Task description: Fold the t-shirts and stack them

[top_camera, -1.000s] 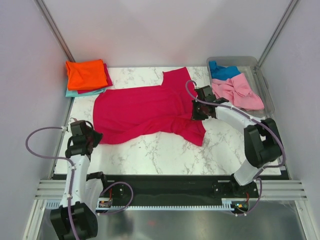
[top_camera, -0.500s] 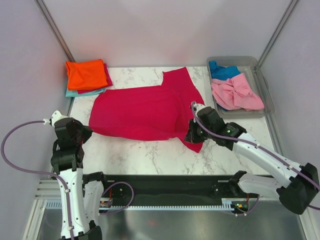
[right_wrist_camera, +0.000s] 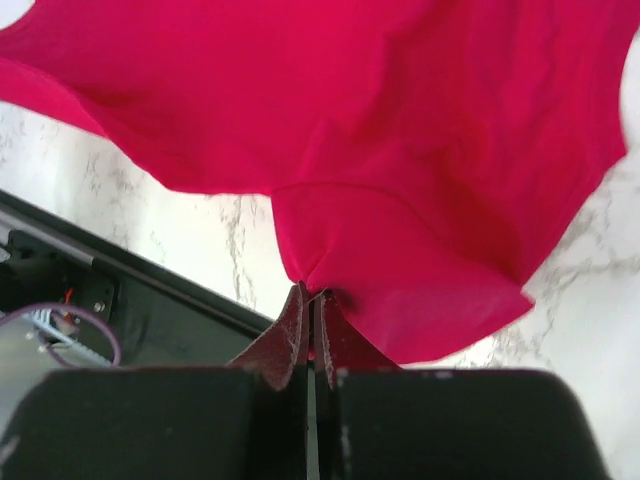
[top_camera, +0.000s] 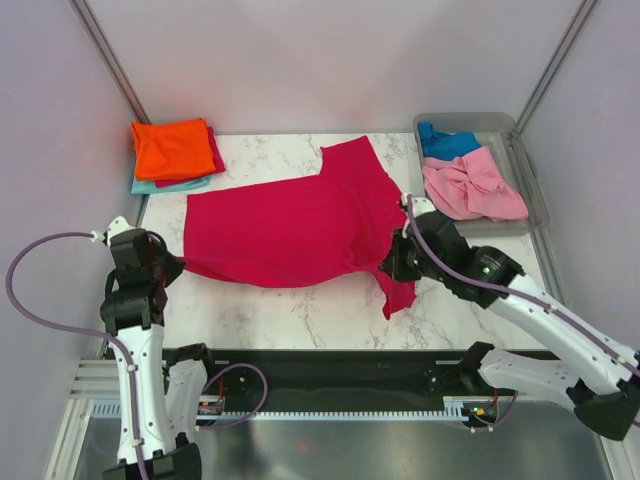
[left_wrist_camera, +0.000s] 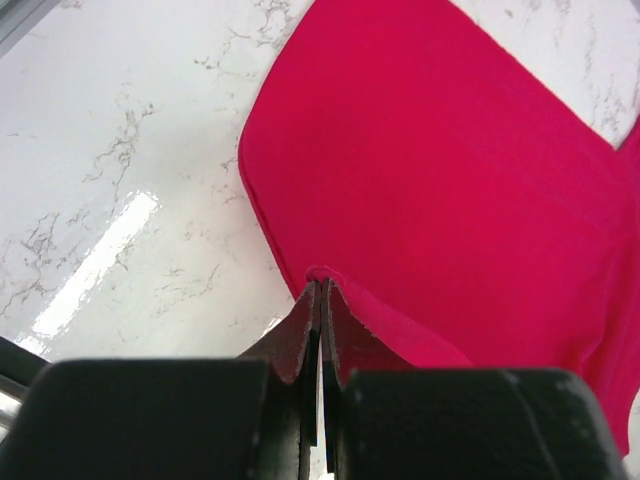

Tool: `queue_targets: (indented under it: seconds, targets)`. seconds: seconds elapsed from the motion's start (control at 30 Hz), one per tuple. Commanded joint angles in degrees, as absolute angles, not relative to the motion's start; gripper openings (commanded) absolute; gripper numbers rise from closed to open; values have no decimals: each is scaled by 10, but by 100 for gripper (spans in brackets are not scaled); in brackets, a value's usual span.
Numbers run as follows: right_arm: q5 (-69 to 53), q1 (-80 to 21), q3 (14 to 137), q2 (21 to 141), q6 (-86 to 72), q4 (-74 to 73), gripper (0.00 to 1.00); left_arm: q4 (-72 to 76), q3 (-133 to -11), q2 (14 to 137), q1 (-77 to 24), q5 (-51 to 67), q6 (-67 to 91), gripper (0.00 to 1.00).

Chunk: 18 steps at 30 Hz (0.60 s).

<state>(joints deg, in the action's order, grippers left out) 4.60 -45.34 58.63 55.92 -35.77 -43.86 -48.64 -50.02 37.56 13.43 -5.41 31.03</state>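
A crimson-pink t-shirt (top_camera: 290,220) lies spread across the middle of the marble table, partly lifted. My left gripper (top_camera: 172,266) is shut on its near left corner, seen pinched in the left wrist view (left_wrist_camera: 320,280). My right gripper (top_camera: 392,268) is shut on its near right part, pinched in the right wrist view (right_wrist_camera: 315,292), with a sleeve (top_camera: 398,296) hanging below. An orange t-shirt (top_camera: 172,147) tops a folded stack at the back left, over a crimson one and a teal one (top_camera: 152,186). A light pink t-shirt (top_camera: 472,186) and a blue one (top_camera: 447,142) lie crumpled in the tub.
A clear grey plastic tub (top_camera: 527,170) stands at the back right. The black rail (top_camera: 330,365) runs along the table's near edge. Pale walls close in on both sides.
Both grippers have pulled the crimson-pink shirt's near edge up, stretching it flatter. The right arm has moved near and up; the left arm has shifted slightly.
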Motion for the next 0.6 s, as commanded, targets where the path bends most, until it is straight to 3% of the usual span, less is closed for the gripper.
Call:
queue_targets:
  seconds: [0.0,0.13,0.23,0.43,0.57]
  targets:
    - [101,-454,669,638,-274,-424,0,-453,-509,409,143,-60,280,2]
    - [99,-443,745,728,-185,-400,0,-444,-503,443,155,-76,273,2]
    - [20,-409,802,799,-115,-380,0,-430,-490,467,169,-78,271,2]
    - [-248,-296,893,958,14,-395,1,-403,-473,539,213,-54,279,2]
    - [-306,-264,976,1090,97,-449,1,-387,-496,641,229,-11,281,2]
